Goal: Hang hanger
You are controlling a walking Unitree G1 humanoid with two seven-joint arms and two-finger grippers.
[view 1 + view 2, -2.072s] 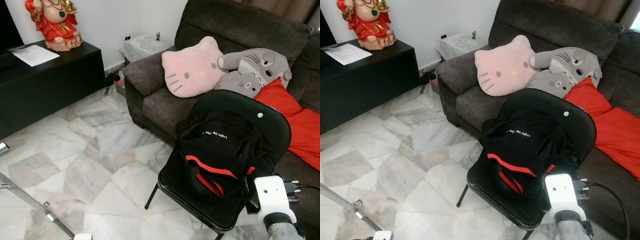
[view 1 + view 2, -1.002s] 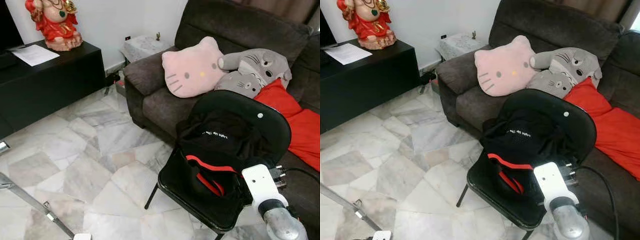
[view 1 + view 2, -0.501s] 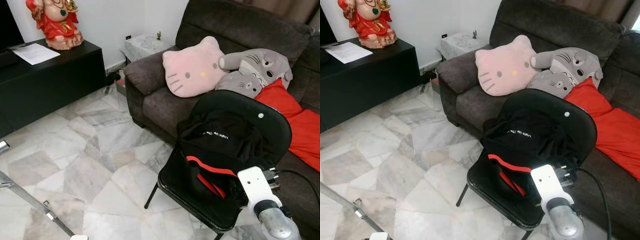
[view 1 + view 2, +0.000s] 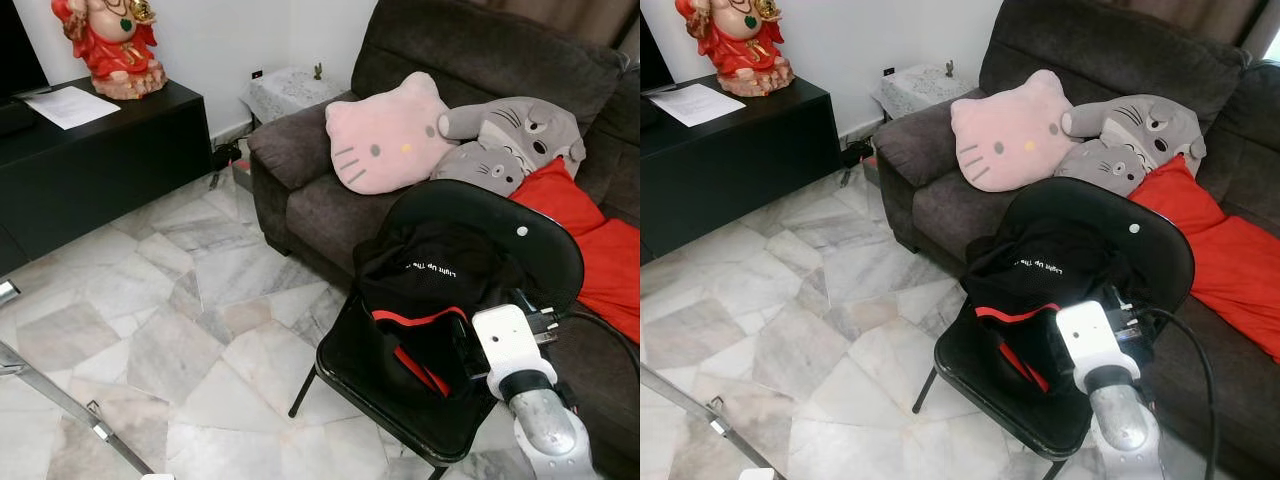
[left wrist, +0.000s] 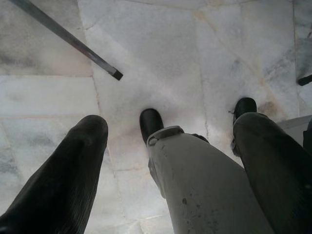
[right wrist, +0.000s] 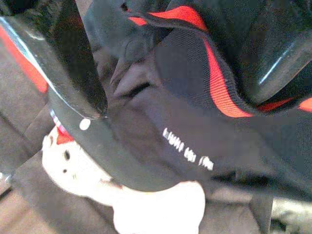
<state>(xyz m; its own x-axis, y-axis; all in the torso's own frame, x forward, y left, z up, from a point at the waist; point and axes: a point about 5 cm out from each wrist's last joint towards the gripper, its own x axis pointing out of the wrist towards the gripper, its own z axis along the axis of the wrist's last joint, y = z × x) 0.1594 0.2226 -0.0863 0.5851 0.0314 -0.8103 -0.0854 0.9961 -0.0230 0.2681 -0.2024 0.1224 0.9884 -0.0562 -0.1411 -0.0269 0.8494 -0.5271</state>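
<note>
The right gripper (image 6: 161, 73) sits spread over the shirt (image 4: 440, 290) heaped on the chair (image 4: 545, 245) — any hanger hidden, I can't tell — so it may snag cloth only.

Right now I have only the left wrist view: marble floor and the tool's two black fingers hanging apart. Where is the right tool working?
Observer: The right tool is at a black garment heaped on a black folding chair, its fingers apart with the garment's red-trimmed edge between them.
Reviewer: Is there anything on that garment to identify it by?
Observer: Yes, a short line of small white lettering across the black fabric, starting "Light Up The".
Reviewer: And what stands behind the chair?
Observer: A dark brown sofa, with a pink cat-face cushion on its seat just beyond the chair's backrest.
</note>
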